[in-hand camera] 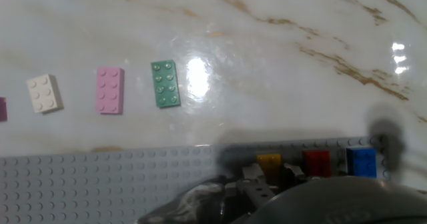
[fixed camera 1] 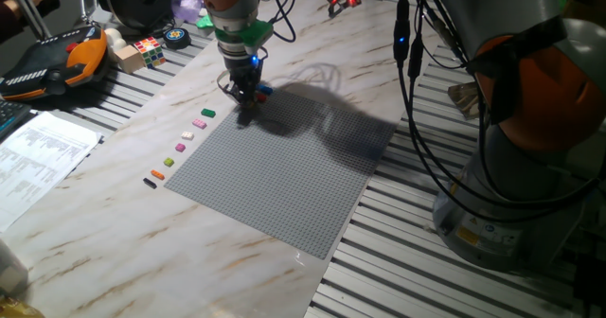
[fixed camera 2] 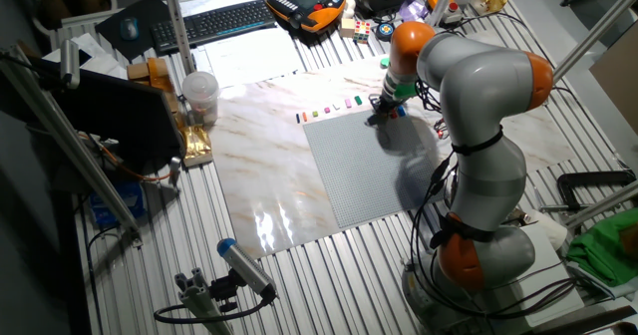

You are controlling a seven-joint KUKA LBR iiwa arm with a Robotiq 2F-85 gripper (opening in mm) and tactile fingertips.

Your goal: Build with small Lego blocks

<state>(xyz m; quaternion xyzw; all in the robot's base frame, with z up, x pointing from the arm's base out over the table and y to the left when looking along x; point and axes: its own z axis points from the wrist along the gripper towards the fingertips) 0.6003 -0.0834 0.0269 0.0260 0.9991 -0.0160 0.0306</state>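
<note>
Gripper (fixed camera 1: pixel 248 95) sits low over the far corner of the grey baseplate (fixed camera 1: pixel 284 171); fingers closed, most likely holding a block. On the baseplate along that edge, in a row: yellow block (in-hand camera: pixel 269 161), red block (in-hand camera: pixel 316 162), blue block (in-hand camera: pixel 362 161), blue one nearest the corner. Loose blocks lie on the marble tabletop (fixed camera 1: pixel 142 233) just off the baseplate's edge: green block (in-hand camera: pixel 165 83), pink block (in-hand camera: pixel 110 89), white block (in-hand camera: pixel 44 93), then purple block (fixed camera 1: pixel 179 148), orange block (fixed camera 1: pixel 157 174), black block (fixed camera 1: pixel 150 183). Puzzle cube (fixed camera 1: pixel 148 50) well apart, near the tabletop's far edge.
</note>
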